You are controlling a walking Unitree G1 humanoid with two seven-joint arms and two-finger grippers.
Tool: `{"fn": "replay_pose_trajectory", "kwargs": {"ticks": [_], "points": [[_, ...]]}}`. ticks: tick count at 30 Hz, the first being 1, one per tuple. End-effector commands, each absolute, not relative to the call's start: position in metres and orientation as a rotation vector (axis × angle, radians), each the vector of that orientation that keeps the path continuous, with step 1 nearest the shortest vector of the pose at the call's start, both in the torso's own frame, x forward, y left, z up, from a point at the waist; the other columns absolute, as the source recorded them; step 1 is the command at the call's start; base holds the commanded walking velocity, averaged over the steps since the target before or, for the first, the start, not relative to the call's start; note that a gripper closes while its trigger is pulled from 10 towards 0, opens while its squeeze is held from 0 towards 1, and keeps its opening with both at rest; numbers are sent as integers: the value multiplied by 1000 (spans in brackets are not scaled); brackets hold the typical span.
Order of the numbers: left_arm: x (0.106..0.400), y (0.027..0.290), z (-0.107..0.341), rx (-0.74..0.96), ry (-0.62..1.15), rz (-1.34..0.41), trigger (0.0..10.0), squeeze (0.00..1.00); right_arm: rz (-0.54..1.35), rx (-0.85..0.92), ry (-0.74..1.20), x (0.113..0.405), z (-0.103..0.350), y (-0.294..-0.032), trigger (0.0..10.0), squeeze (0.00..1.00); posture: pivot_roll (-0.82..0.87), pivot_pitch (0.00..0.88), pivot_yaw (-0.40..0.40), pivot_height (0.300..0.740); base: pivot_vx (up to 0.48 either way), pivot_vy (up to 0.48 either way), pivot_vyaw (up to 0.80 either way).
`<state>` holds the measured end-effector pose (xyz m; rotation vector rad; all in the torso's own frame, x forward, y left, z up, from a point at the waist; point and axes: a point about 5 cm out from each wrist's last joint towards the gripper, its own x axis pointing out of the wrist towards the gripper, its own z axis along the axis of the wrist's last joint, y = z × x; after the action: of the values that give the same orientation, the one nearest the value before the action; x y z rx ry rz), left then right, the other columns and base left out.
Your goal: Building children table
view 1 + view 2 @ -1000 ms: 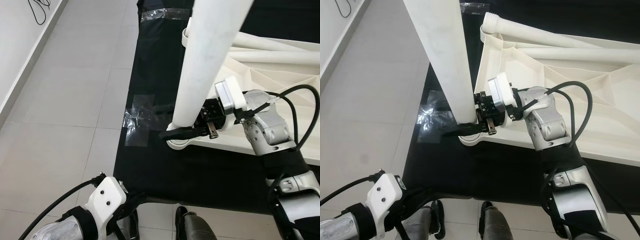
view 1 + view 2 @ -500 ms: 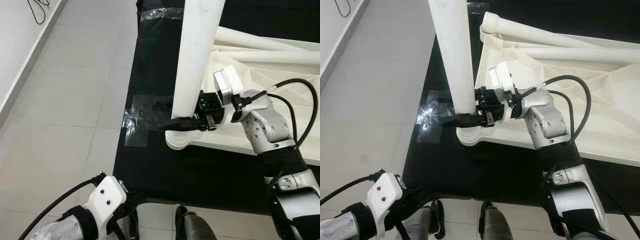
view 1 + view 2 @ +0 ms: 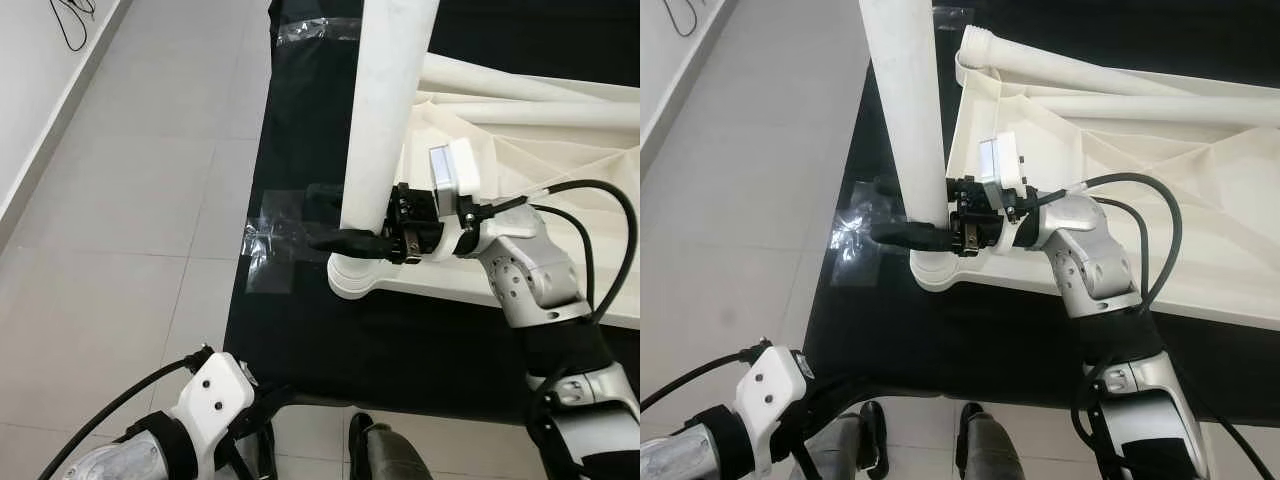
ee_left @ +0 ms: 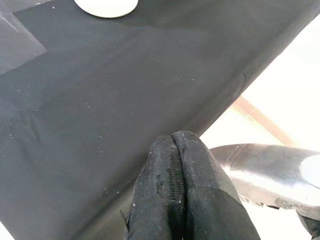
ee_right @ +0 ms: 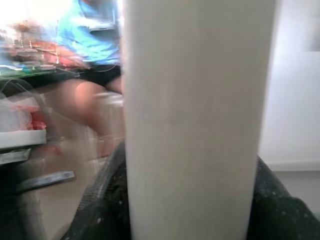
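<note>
Nearest to the camera, the left hand (image 4: 176, 190) just hangs low by the robot's side over the edge of the black mat (image 3: 300, 330), its two black fingers pressed together on nothing. It looks parked, so this is a one-arm job for now.

A bit further out, the right hand (image 3: 365, 243) is where the work is. Its fingers are pinching the white table leg (image 3: 385, 120) low down, just above the round corner socket (image 3: 350, 278) of the tabletop (image 3: 1160, 170). In the right wrist view the leg (image 5: 197, 120) sits square between the two fingers (image 5: 102, 200), one on each side, so the grip looks solid. The leg stands almost upright with its lower end in the socket. My guess is the low grip is deliberate: near the joint it gives more control for seating or twisting the leg into the corner.

The tabletop lies upside down on the mat, ribbed underside up, which is why the sockets are reachable at all. Beyond the hand, another white leg (image 3: 1080, 62) lies flat across the underside, threaded end near the far corner, probably waiting its turn. Clear tape (image 3: 275, 250) sits on the mat near its edge.

In the blurry wrist background there's a seated person (image 5: 92, 45).
</note>
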<state>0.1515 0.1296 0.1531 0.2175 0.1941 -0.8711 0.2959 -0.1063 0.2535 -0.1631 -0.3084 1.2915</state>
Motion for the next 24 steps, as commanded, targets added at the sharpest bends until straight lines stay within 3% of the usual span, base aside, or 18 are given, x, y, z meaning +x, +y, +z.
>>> {"fn": "replay_pose_trajectory", "kwargs": {"ticks": [1,2,3,5,17,24], "points": [[149,129,148,217,223,-879,10000,0,1121,-200,-10,305,201,-111,10000,0,136,358,-29,740,0,0,0],[149,130,147,215,222,-873,10000,0,842,-140,48,287,182,-99,10000,0,125,358,-16,740,0,0,0],[149,130,147,215,222,-873,10000,0,842,-140,48,287,182,-99,10000,0,125,358,-16,740,0,0,0],[154,131,146,212,221,-874,10000,0,379,-51,63,257,168,-100,10000,0,100,338,8,740,0,0,0],[168,130,142,248,187,-866,10000,0,251,-82,-18,268,173,-101,10000,0,95,274,-7,740,0,0,0],[177,136,145,269,160,-841,10000,0,354,-31,-76,263,178,-102,10000,0,89,261,-1,740,0,0,0]]}}
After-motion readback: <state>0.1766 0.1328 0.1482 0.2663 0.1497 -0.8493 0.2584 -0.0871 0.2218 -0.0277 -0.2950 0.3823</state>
